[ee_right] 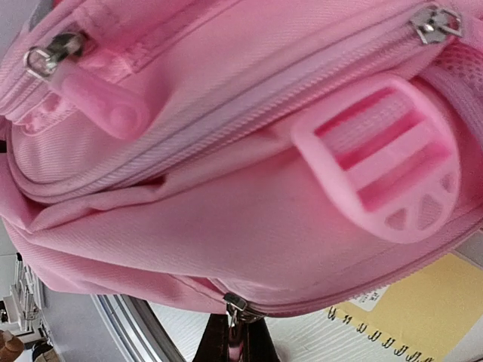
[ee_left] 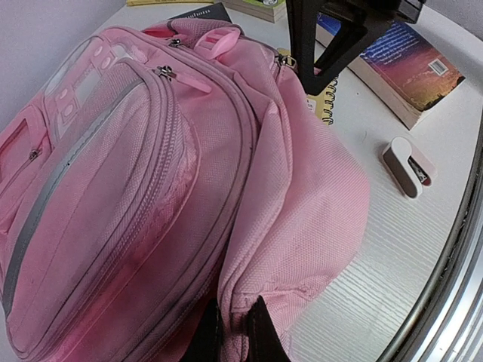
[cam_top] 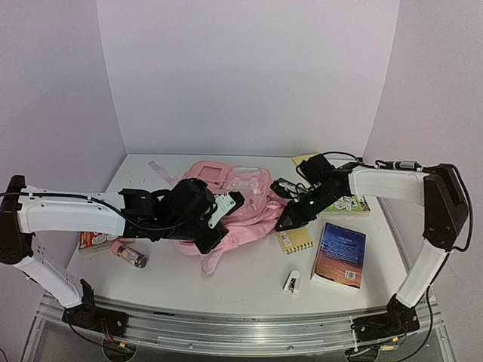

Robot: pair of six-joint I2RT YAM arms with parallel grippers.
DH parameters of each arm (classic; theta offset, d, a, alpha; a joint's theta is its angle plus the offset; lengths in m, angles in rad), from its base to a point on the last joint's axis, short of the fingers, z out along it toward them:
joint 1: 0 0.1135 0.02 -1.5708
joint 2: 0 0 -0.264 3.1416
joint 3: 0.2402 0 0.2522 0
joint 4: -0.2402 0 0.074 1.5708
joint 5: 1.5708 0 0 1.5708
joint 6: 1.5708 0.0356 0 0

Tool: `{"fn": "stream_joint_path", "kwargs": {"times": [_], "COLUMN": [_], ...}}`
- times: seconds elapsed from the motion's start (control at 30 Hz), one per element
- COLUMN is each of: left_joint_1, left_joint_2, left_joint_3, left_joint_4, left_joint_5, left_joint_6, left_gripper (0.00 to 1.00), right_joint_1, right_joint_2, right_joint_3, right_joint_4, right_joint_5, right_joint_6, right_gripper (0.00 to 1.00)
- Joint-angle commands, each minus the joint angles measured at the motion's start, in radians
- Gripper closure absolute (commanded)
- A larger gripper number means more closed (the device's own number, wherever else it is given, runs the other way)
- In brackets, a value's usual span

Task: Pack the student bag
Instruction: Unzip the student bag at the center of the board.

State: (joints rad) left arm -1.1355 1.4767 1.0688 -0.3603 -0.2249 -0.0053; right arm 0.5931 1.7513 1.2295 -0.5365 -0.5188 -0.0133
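Open table [cam_top: 226, 290] along near edge; student bag [cam_top: 245, 207] centre; notebook [cam_top: 296, 241], book [cam_top: 341, 255], stapler [cam_top: 292, 282] crowding right.

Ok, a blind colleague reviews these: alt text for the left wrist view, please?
A pink backpack fills most of the frame, its fabric pinched by the left gripper at the bottom edge. On the white table beside it lie a stapler, a paperback and a spiral notebook.

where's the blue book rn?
Top view: the blue book lies flat on the table, right side, just right of the yellow notebook and farther right of the bag.
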Motion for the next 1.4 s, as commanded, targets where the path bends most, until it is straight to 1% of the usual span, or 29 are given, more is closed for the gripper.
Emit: {"fn": "stream_joint_path", "kwargs": {"times": [0.0,0.23,0.33,0.5,0.57,0.67,0.77,0.83,0.93,1.07,1.1,1.13,1.2,1.27,1.33,1.37], "left_joint_1": [0.020,0.021,0.020,0.019,0.019,0.019,0.019,0.019,0.019,0.019,0.019,0.019,0.019,0.020,0.019,0.019], "left_joint_2": [0.005,0.030,0.042,0.048,0.045,0.049,0.069,0.078,0.086,0.047,0.028,0.009,-0.031,-0.074,-0.117,-0.139], "left_joint_3": [0.012,-0.010,-0.018,-0.037,-0.032,-0.016,0.005,0.003,0.008,-0.015,-0.022,-0.024,-0.020,-0.017,-0.021,-0.016], "left_joint_4": [0.162,0.178,0.166,0.139,0.138,0.156,0.123,0.120,0.119,0.136,0.135,0.126,0.093,0.060,0.047,0.039], "left_joint_5": [-0.074,-0.062,-0.066,-0.100,-0.106,-0.074,-0.125,-0.139,-0.092,-0.074,-0.072,-0.072,-0.073,-0.059,-0.064,-0.075], "left_joint_6": [-0.072,-0.140,-0.161,-0.186,-0.197,-0.207,-0.223,-0.220,-0.219,-0.259,-0.262,-0.263,-0.247,-0.201,-0.151,-0.131], "left_gripper": [1.00,1.00,1.00,1.00,1.00,1.00,1.00,1.00,1.00,1.00,0.92,0.81,0.50,0.22,0.06,0.02], "right_joint_1": [0.094,0.235,0.262,0.266,0.276,0.340,0.409,0.429,0.436,0.434,0.427,0.418,0.390,0.352,0.311,0.292], "right_joint_2": [-0.058,-0.054,-0.055,-0.072,-0.055,-0.016,0.020,0.030,0.025,0.018,0.017,0.015,0.010,0.005,0.004,0.005], "right_joint_3": [0.047,0.092,0.123,0.132,0.127,0.147,0.199,0.225,0.230,0.199,0.187,0.175,0.145,0.117,0.090,0.082], "right_joint_4": [-0.089,-0.078,-0.069,-0.073,-0.072,-0.071,-0.052,-0.040,-0.022,-0.019,-0.021,-0.023,-0.025,-0.025,-0.026,-0.026], "right_joint_5": [-0.081,-0.024,-0.036,-0.033,-0.081,-0.057,-0.051,-0.057,0.004,0.151,0.160,0.159,0.117,0.048,-0.006,-0.037], "right_joint_6": [0.053,0.094,0.122,0.170,0.184,0.159,0.163,0.172,0.179,0.197,0.195,0.194,0.182,0.151,0.108,0.088], "right_gripper": [1.00,1.00,1.00,1.00,1.00,1.00,1.00,1.00,1.00,1.00,1.00,1.00,1.00,1.00,1.00,1.00]}}
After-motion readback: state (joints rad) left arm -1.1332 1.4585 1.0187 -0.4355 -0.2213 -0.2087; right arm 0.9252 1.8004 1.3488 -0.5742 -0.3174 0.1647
